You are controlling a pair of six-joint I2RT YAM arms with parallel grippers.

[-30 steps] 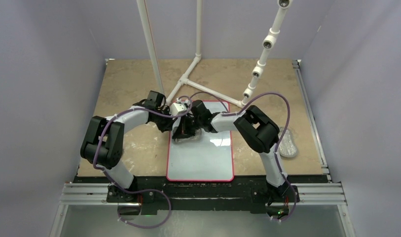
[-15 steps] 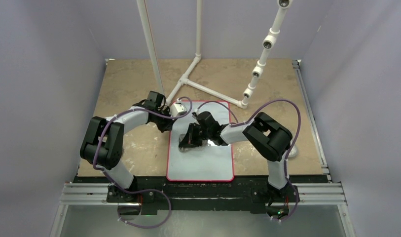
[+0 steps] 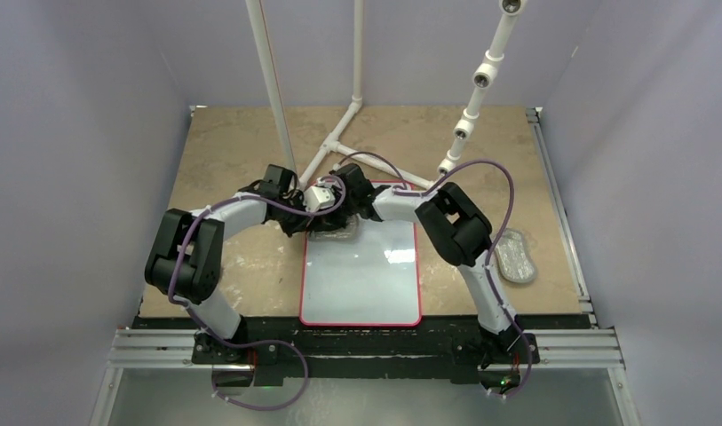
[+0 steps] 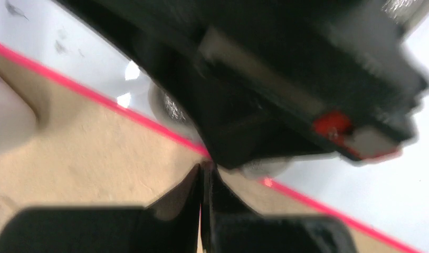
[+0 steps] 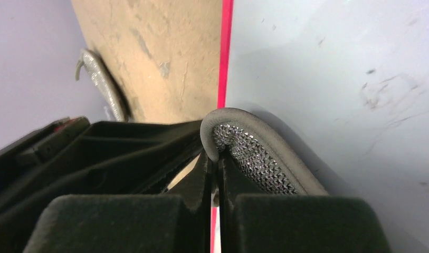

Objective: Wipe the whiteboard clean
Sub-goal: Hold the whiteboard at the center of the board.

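Right end effector [image 5: 214, 164] pinching mesh pad [image 5: 257, 153], left end effector [image 4: 202, 178] closed, glossy whiteboard [image 5: 333, 79]

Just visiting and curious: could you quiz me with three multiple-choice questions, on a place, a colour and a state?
1. From the whiteboard, the loose grey pad lies: A on it; B left; C right.
2. Whiteboard's border: A blue; B red; C green.
3. The right gripper is: A shut on a mesh pad; B open, empty; C unseen.
Answers: C, the top view shows it rightward; B, a red line rims it; A, it pinches the pad.
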